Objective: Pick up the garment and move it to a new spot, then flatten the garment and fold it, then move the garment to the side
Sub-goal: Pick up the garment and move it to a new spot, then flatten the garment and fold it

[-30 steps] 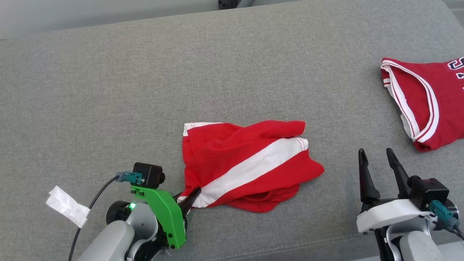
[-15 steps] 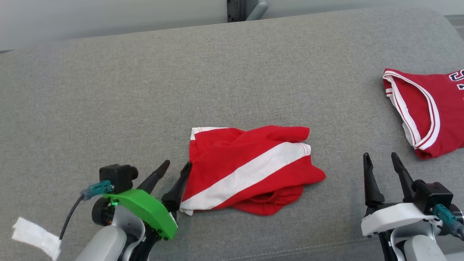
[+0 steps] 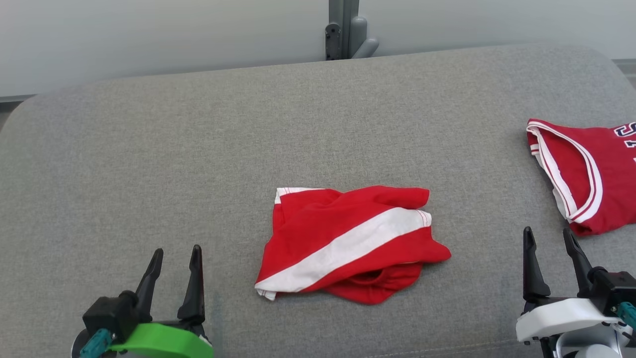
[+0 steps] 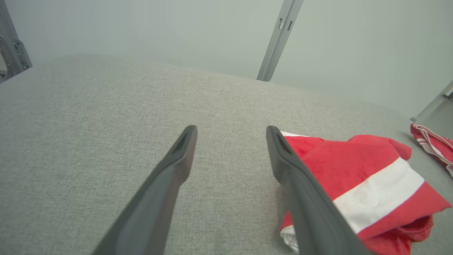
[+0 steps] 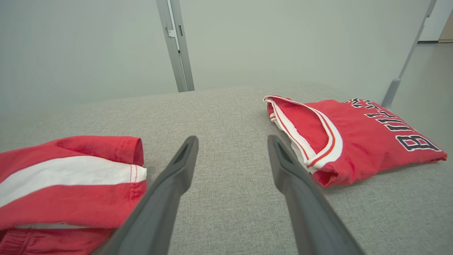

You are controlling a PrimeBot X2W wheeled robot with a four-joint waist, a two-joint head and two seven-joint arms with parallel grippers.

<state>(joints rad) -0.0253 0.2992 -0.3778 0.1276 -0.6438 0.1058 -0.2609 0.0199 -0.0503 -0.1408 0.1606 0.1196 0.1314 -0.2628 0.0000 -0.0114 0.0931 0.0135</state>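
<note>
Nearest us, the left gripper [image 3: 178, 249] and right gripper [image 3: 547, 230] stand empty, jaws apart. Between them, central on the grey woven bench [image 3: 198, 149], the garment [image 3: 348, 243] lies loosely bunched: soft red knit, white diagonal band. We judge flattening wants opposite edges pinched and drawn evenly. Farther right rests a folded jersey [image 3: 586, 174].

1. The grey padded surface [image 3: 189, 149] is covered with woven cloth. Its two far corners are rounded, and a thin seam runs along the near edge on the right side.
2. A red garment [image 3: 348, 238] with one broad white stripe lies loosely folded in the middle, on the near half. A part of the same red shows under its near edge.
3. A red jersey [image 3: 591, 179] with white trim and dark letters lies folded at the right, well apart from the garment.
</note>
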